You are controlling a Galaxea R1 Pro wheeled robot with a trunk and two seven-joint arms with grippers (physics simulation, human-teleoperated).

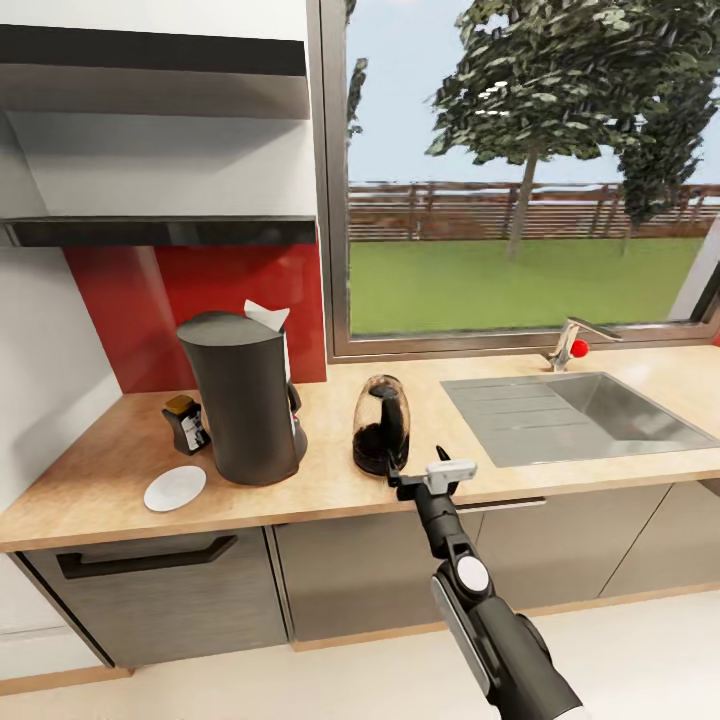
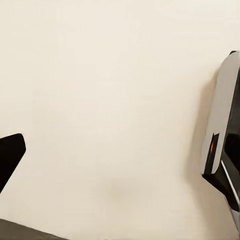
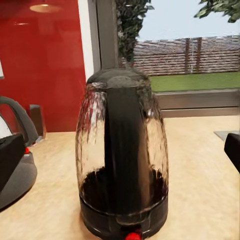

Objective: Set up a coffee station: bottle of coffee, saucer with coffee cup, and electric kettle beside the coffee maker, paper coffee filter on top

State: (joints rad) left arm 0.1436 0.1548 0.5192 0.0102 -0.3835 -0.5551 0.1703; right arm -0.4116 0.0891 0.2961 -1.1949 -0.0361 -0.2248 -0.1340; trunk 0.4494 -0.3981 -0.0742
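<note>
The coffee maker (image 1: 243, 398) hid most of the paper coffee filter (image 1: 268, 317) and part of the bottle of coffee (image 1: 186, 423), whose label was too small to read. The right wrist view's edge cut off the electric kettle (image 3: 122, 160) base.

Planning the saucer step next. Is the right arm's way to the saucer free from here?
Probably not directly: the coffee maker and the electric kettle stand between the right claw and the saucer.

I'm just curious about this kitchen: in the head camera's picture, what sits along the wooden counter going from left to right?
Saucer → bottle of coffee → coffee maker → electric kettle → sink with its faucet.
</note>
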